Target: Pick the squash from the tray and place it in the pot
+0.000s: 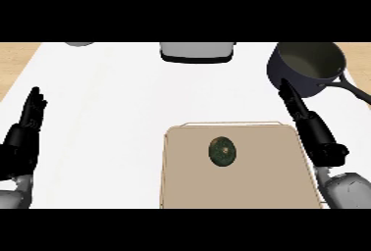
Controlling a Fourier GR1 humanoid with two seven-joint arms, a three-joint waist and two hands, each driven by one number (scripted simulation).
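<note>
White table top [109, 98], wood edging at both far corners. Working left to right.

My left hand [25, 132]: low at the left edge, fingers straight and up, open, holding nothing. Parked well apart from everything, likely so it stays out of the working side.

Centre front: flat tan rectangular tray [188, 186] with a thin raised rim. The dark green oval squash [223, 151] lies on it, a little above the middle and slightly toward the left, untouched. Nothing beside it, so approach from above looks free.

Far centre: a grey, dark-based appliance [197, 51], partly cut off. Cannot tell what it is.

My right hand [311, 127]: fingers extended, open, empty, over the table just beside the tray's right rim, between squash and pot. Nearer hand for both, so I judge it does the pick.

Far right: dark grey round metal pot [286, 73], upright, mouth open, handle pointing right.
</note>
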